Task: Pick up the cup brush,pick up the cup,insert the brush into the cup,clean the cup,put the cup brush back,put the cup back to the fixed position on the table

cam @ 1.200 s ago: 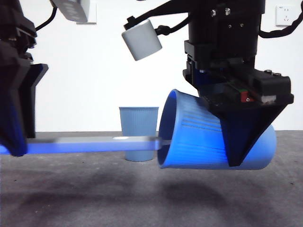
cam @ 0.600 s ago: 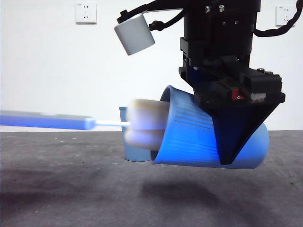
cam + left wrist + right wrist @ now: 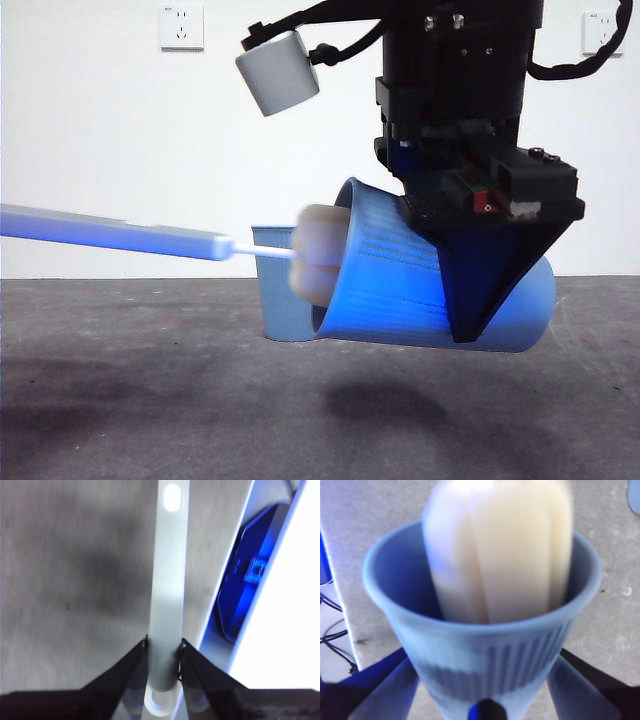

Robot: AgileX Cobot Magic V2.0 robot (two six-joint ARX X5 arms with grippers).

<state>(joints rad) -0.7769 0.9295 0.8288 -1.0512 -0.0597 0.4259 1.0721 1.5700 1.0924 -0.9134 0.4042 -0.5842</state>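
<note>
Gripping the cup [image 3: 400, 290] by its ribbed wall, the right pincer [image 3: 480, 290] holds it tipped on its side above the table [image 3: 150, 400], clear of the surface, with its mouth turned to the left. The right wrist view shows the black jaws pressed against either side of the blue wall [image 3: 490, 665]. The cup brush [image 3: 120, 235] comes in from the left, its long grey handle nearly level and its cream sponge head [image 3: 320, 265] partly inside the cup's mouth (blurred in both views, so how deep it sits is hard to judge). In the right wrist view the sponge [image 3: 500, 550] fills much of the opening. The left pincer [image 3: 163, 647] is closed narrowly on the brush handle [image 3: 169, 580], one jaw tip at each edge of it. A second blue cup [image 3: 280, 290] stands upright on the table farther back, partly hidden behind the held one. On the far wall is a white socket [image 3: 181, 27].
</note>
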